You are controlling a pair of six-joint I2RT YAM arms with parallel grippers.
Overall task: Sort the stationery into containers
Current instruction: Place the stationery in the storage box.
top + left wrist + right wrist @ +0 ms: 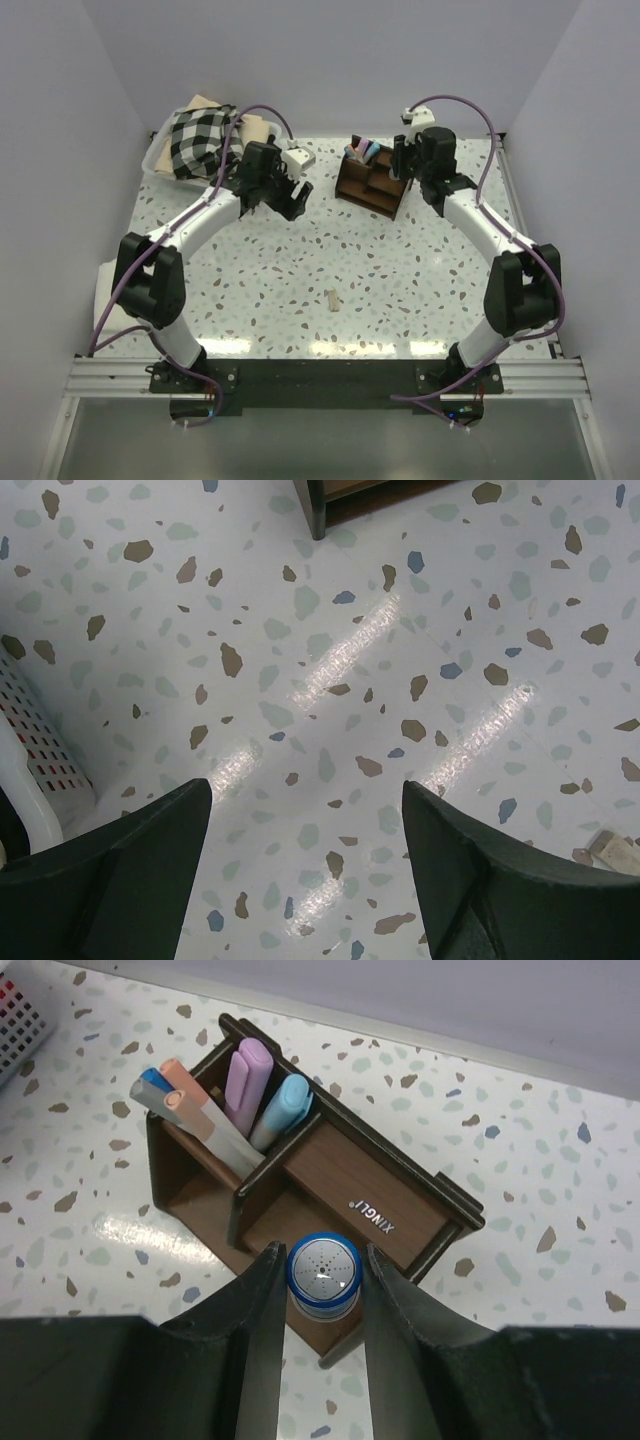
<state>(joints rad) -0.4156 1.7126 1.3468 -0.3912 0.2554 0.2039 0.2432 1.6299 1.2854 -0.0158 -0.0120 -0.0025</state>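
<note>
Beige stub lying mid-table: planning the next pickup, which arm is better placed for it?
Left, probably. The left gripper hangs open and empty, while the right gripper is shut on the blue cylinder above the organizer. The beige stub lies roughly between both arms.

brown organizer [360, 1185], blue-rimmed cylinder [323, 1272] (black-white checked cloth [200, 140])

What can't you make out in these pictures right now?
- Right wrist view: the blue-capped cylinder and the right pincer hide the near compartment of the wooden organizer.
- Top view: the beige stub is too small to identify.
- Left wrist view: the white tub is cut off by the left edge.
</note>
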